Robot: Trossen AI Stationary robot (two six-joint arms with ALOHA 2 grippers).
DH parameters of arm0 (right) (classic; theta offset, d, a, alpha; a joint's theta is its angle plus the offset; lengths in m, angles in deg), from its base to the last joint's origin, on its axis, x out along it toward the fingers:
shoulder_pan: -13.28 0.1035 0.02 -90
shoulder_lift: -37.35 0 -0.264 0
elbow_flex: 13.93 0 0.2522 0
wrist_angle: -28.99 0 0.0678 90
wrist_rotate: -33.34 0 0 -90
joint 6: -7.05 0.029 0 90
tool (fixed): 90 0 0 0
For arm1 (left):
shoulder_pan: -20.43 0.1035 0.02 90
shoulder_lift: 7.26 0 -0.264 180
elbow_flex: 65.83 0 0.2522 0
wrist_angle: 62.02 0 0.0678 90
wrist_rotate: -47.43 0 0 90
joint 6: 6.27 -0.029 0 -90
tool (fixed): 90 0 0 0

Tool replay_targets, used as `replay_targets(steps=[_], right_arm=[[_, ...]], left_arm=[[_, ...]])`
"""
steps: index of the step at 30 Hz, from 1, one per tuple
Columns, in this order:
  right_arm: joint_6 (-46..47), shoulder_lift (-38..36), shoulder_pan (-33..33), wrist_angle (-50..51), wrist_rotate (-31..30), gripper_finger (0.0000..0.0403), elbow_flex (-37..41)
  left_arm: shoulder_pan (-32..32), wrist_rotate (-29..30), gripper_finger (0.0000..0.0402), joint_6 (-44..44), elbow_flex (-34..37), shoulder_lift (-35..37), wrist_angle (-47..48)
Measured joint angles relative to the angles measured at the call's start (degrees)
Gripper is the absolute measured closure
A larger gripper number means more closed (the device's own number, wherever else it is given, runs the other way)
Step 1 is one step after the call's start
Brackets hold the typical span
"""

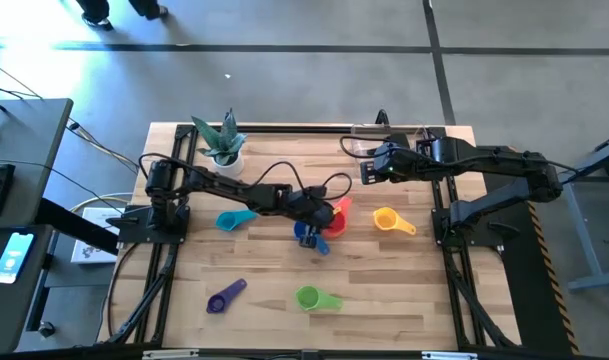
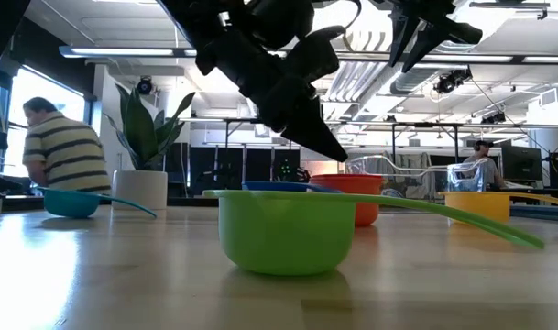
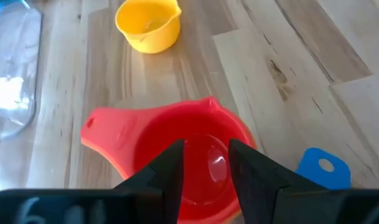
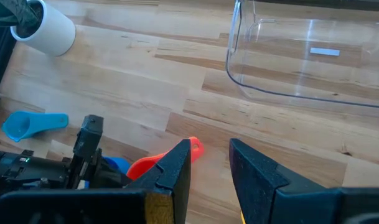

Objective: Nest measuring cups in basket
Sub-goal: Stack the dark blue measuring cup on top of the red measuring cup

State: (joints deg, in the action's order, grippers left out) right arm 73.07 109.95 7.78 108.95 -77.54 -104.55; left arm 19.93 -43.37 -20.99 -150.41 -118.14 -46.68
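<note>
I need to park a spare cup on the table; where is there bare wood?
Bare wood lies between the purple cup and teal cup, and right of the green cup. Crowded: mid-table, where the left pincer hangs over the red cup.

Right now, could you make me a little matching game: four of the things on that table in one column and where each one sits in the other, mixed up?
Things:
1. red cup
2. yellow cup
3. purple cup
4. basket

Places:
A. near front edge, left of the green cup
B. back of table, by the right hand
C. under the left hand, beside the blue cup
D. alone, right of the red cup

Pairs: 1-C, 2-D, 3-A, 4-B
</note>
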Motion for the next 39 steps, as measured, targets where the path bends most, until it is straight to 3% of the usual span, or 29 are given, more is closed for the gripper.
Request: replay_targets(steps=[3, 12, 17, 21, 28, 39], right_arm=[[0.0, 0.0, 0.0, 0.0, 0.1, 0.0301, 0.0], [-0.4, 0.0, 0.4, 1.4, 5.0, 0.0301, 0.0], [-0.9, 0.1, 3.1, 3.7, 5.5, 0.0301, 0.0], [-1.2, 0.6, 5.3, 5.9, 9.3, 0.0301, 0.3], [-3.0, 1.2, 8.9, 5.1, 15.3, 0.0301, 5.7], [0.0, 1.3, 14.8, -0.8, 17.9, 0.0301, 15.1]], left_arm=[[0.1, 0.0, 0.0284, 2.9, -0.5, 0.6, 1.3], [2.7, 0.0, 0.0284, 7.2, -5.7, 6.7, 18.4], [4.3, 0.0, 0.0284, 10.8, -5.6, 11.2, 26.6], [5.0, -0.1, 0.0284, 12.7, -5.6, 14.7, 32.6], [4.6, -0.1, 0.0284, 20.7, -5.6, 19.9, 41.6], [0.6, 0.0, 0.0284, 31.9, -5.6, 22.9, 51.1]])
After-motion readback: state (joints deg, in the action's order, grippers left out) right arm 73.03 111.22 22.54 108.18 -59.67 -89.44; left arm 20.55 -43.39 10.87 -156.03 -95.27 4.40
